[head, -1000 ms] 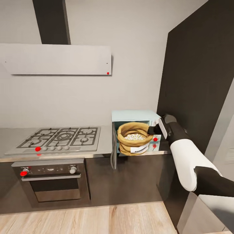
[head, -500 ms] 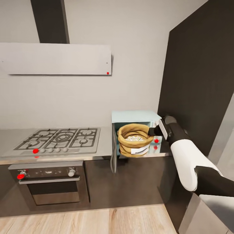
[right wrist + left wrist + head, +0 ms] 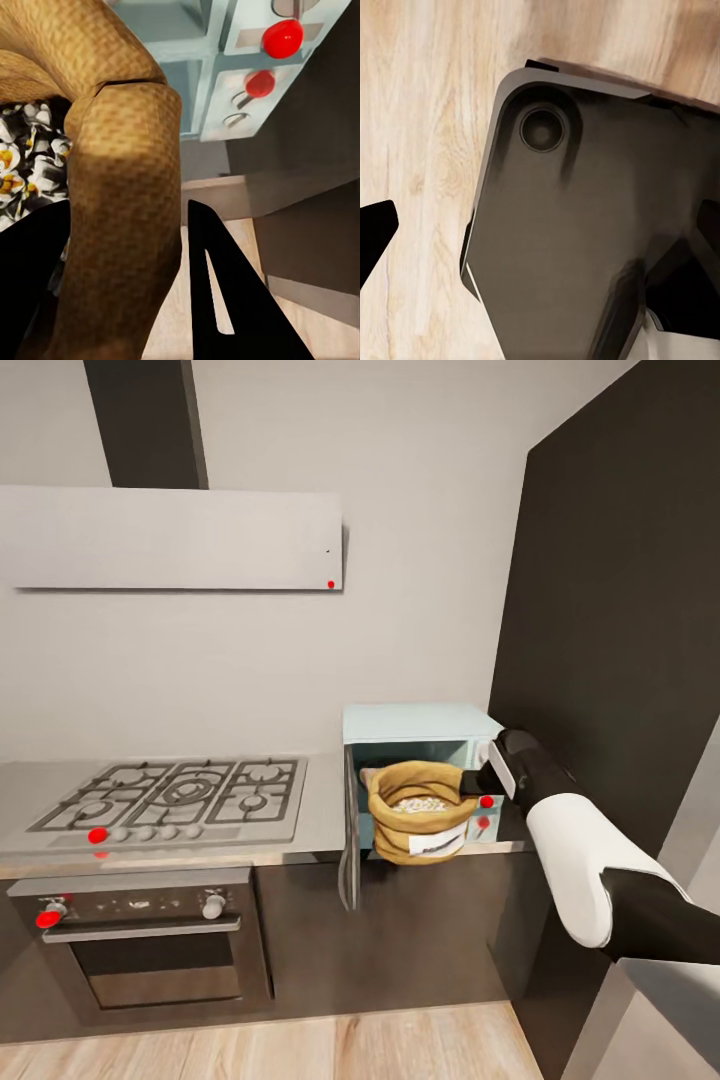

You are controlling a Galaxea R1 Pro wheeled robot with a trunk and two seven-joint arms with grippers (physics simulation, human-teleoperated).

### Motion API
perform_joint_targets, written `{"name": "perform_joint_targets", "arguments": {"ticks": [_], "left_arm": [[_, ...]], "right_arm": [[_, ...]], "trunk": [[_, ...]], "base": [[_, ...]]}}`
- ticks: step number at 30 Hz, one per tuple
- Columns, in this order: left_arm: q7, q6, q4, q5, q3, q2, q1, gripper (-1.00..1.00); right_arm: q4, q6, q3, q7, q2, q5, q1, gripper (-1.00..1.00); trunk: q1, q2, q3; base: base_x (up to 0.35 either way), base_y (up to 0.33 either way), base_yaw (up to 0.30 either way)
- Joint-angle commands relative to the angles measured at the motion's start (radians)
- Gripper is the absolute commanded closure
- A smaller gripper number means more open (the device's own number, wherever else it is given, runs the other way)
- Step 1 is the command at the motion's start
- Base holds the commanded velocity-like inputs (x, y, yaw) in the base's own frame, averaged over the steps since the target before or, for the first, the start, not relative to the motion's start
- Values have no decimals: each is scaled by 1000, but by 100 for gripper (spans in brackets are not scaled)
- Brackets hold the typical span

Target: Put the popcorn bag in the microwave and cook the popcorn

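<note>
The pale blue microwave (image 3: 415,722) stands on the grey countertop (image 3: 322,815) with its door (image 3: 348,845) swung open edge-on. The orange-brown popcorn bag (image 3: 418,830) sits in the microwave's open mouth, white label forward, whitish popcorn (image 3: 420,803) showing in its top. My right gripper (image 3: 470,782) is shut on the bag's rolled rim at its right side. In the right wrist view, black fingers (image 3: 225,300) pinch the rim (image 3: 124,225), with popcorn (image 3: 22,165) beside it and the red-knobbed panel (image 3: 281,37) behind. My left gripper (image 3: 540,232) hangs open over the robot's base.
A gas hob (image 3: 170,790) lies in the countertop to the left, with a built-in oven (image 3: 150,940) below and a hood (image 3: 170,540) above. A tall dark cabinet (image 3: 620,610) walls off the right, close to my right arm. Wooden floor (image 3: 300,1050) runs in front.
The head camera has shifted, sliding the scene down and left. My right gripper has carried the bag lower and deeper into the microwave's opening.
</note>
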Motion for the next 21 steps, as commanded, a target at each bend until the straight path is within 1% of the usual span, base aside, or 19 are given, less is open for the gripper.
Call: {"name": "perform_joint_targets", "arguments": {"ticks": [1,5,14,21], "left_arm": [[0,-1,-2,0,7,0,0,-100],[0,-1,-2,1,7,0,0,-100],[0,-1,-2,1,7,0,0,-100],[0,-1,-2,1,7,0,0,-100]], "right_arm": [[-1,3,-5,3,1,5,-1,100],[0,3,-5,3,0,7,-1,100],[-1,3,-5,3,0,9,-1,100],[0,3,-5,3,0,9,-1,100]], "trunk": [[0,-1,-1],[0,-1,-1],[0,-1,-1],[0,-1,-1]], "base": [[0,0,0],[56,0,0],[281,0,0],[243,0,0]]}}
